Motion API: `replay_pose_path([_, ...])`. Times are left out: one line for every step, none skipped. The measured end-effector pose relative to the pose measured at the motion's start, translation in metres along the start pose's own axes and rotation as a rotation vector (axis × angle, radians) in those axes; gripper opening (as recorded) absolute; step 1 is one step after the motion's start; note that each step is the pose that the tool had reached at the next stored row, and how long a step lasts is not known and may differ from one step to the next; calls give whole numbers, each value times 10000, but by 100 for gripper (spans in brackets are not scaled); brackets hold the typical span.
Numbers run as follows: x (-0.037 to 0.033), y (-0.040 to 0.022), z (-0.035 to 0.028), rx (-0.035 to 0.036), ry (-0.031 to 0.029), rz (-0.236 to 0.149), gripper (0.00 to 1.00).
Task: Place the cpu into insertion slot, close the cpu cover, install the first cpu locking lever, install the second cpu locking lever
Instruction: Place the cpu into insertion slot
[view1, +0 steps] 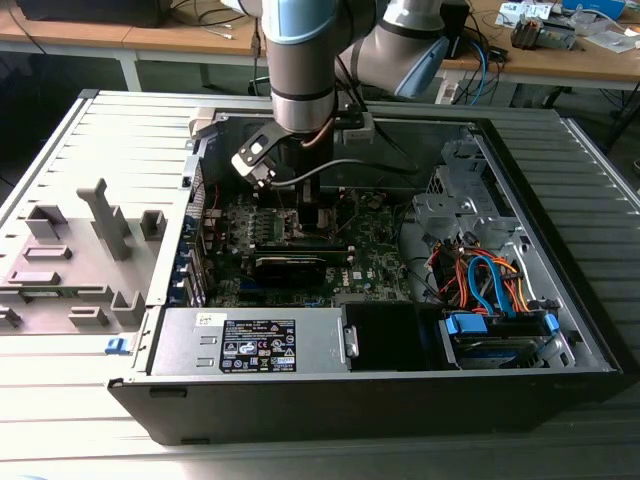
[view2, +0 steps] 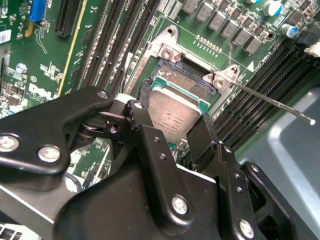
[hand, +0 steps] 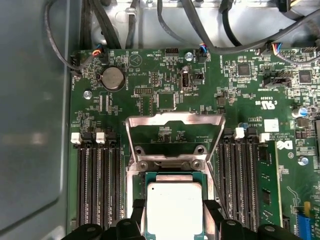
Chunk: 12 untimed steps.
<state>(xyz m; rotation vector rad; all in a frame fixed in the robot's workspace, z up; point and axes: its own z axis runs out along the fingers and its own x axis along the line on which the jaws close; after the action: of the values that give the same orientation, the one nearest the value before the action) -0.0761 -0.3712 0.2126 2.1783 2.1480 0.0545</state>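
My gripper (view2: 175, 116) reaches down into the open computer case (view1: 560, 330) over the motherboard (view1: 380, 262). Its black fingers (view2: 206, 131) are shut on the two sides of the cpu (view2: 172, 114), a square chip with a silver lid and green edge. The cpu (hand: 175, 210) sits right over the insertion slot (view2: 179, 75), whose brownish contact field shows past the chip's far edge. Whether the chip rests in it I cannot tell. The cpu cover (hand: 175, 119), a silver frame, stands swung open beyond the slot. One thin wire locking lever (view2: 270, 100) sticks out unlatched beside the slot.
Memory slots (hand: 97, 185) flank the socket on both sides. A long black card (view1: 300, 262) lies across the board near the gripper (view1: 318, 222). A power supply (view1: 260, 345) and a drive cage with coloured cables (view1: 490, 285) line the case front. A grey fixture (view1: 80, 250) stands outside.
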Motion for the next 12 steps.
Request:
replay_pose_path([0,-6,8,0,0,-2,54])
replay_pose_path([1,-12,28,0,1,-3,54])
replay_pose_path([1,-21,46,0,0,0,54])
replay_pose_path([2,-26,54,0,1,-1,54])
replay_pose_path([2,-29,60,0,0,-2,54])
replay_pose_path([2,-32,73,0,1,-4,54])
replay_pose_path([2,-34,79,0,0,-3,54])
replay_pose_path([3,-36,86,0,1,-2,54])
replay_pose_path([2,-38,93,0,0,-2,54])
replay_pose_path([3,-41,97,1,0,-1,54])
replay_pose_path([3,-43,103,0,0,-1,54])
replay_pose_path([3,-44,107,0,1,-2,54])
